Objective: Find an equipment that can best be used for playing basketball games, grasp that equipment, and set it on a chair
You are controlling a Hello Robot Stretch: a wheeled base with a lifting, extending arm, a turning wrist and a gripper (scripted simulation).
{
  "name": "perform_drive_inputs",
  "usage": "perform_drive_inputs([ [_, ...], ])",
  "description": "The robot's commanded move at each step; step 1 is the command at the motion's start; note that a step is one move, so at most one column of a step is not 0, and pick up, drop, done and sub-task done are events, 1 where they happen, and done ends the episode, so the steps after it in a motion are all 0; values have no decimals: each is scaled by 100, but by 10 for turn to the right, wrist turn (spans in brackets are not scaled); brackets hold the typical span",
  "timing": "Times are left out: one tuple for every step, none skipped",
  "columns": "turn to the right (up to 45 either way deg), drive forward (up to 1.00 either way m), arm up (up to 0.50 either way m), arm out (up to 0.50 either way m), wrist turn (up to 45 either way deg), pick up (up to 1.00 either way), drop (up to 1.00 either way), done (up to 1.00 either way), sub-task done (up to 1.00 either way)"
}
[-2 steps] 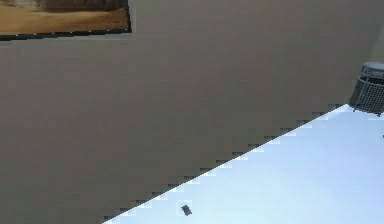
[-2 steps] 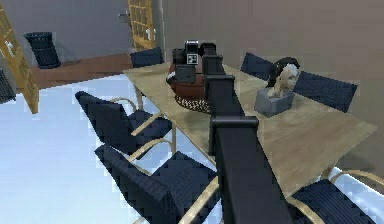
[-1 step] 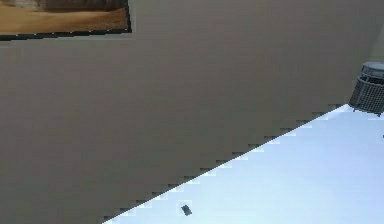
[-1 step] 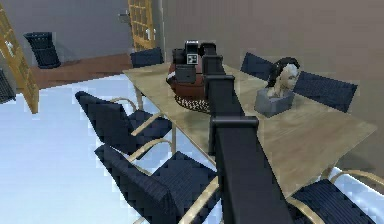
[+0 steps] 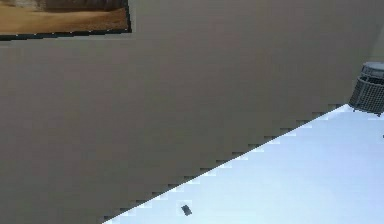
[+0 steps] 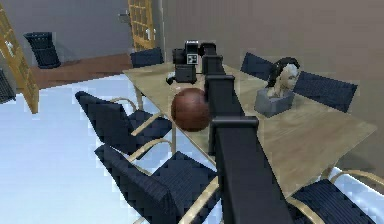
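A reddish-brown basketball (image 6: 190, 110) shows in the arm side view at the near edge of the wooden table (image 6: 300, 130), just left of my arm's dark bar (image 6: 235, 140). My gripper (image 6: 183, 68) sits at the arm's far end over the table, beside the two white squares. I cannot tell whether it holds anything, since the tabletop and a far chair lie behind it. Dark blue chairs with wooden arms stand around the table: one (image 6: 115, 112) left of the ball, another (image 6: 160, 185) nearer the bottom.
More blue chairs (image 6: 325, 90) line the table's far side, and a bust (image 6: 280, 85) stands on the tabletop. A dark bin (image 6: 42, 50) and wooden doors (image 6: 15, 60) stand at the arm side view's left. In the forward view, a wall with a framed picture (image 5: 60, 18), a grey ribbed object (image 5: 370, 90) and pale floor.
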Motion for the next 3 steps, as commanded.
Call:
perform_drive_inputs([
  [0,0,0,-10,0,0,0,0,0],
  [0,0,0,0,-450,0,0,0,0],
  [0,0,0,0,-450,0,0,0,0],
])
